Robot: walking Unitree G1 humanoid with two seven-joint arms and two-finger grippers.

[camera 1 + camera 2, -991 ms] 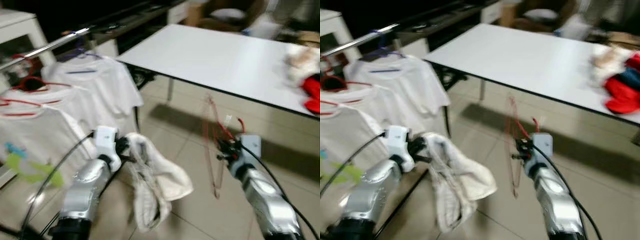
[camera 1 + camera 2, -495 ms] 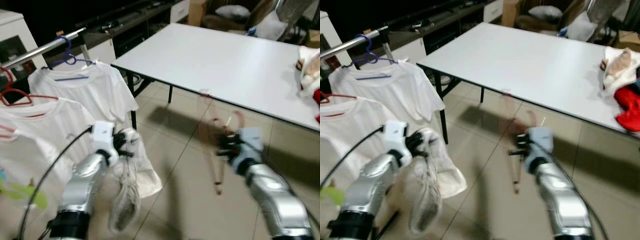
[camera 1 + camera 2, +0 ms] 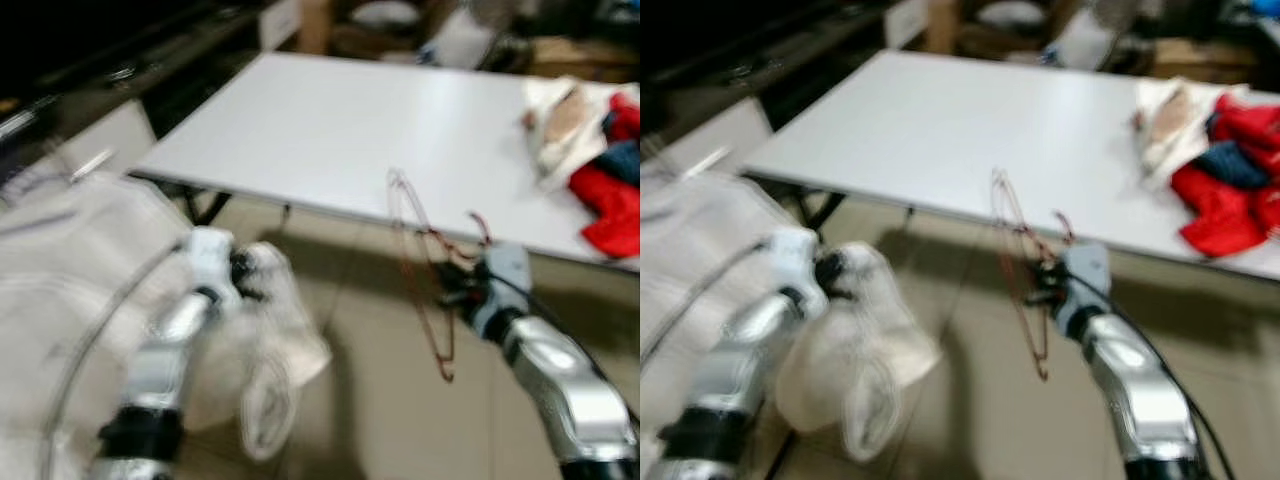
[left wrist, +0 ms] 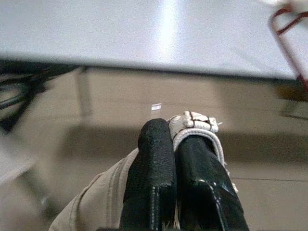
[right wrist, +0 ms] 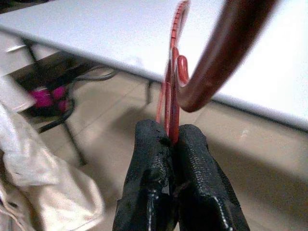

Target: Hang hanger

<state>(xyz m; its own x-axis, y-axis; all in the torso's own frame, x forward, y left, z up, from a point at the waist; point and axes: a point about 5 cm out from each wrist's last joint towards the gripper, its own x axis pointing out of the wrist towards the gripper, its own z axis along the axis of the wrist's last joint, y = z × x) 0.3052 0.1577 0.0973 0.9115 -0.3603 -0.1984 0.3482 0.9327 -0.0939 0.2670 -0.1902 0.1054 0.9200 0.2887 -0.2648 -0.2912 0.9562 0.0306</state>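
Observation:
My right gripper [image 3: 447, 287] is shut on a thin red hanger [image 3: 420, 262], which stands upright in front of the white table [image 3: 330, 130]; its hook curls up by the wrist. In the right wrist view the black fingers [image 5: 151, 159] pinch the red hanger [image 5: 172, 103]. My left gripper [image 3: 240, 270] is shut on a white garment [image 3: 270, 370] that hangs down in a bunch. The left wrist view has the fingers [image 4: 154, 163] clamped on the garment's waistband [image 4: 195, 126]. The head views are blurred.
White shirts [image 3: 60, 270] hang in a blurred mass at the left. Red, blue and pale clothes [image 3: 1220, 180] lie heaped on the table's far right end. Tiled floor [image 3: 380, 400] spreads below the arms, and dark table legs [image 4: 82, 91] stand under the table edge.
The camera has swung right, so the rack of shirts slid left and the clothes pile came into view. Both grippers keep their hold; the hanger now sits higher against the table.

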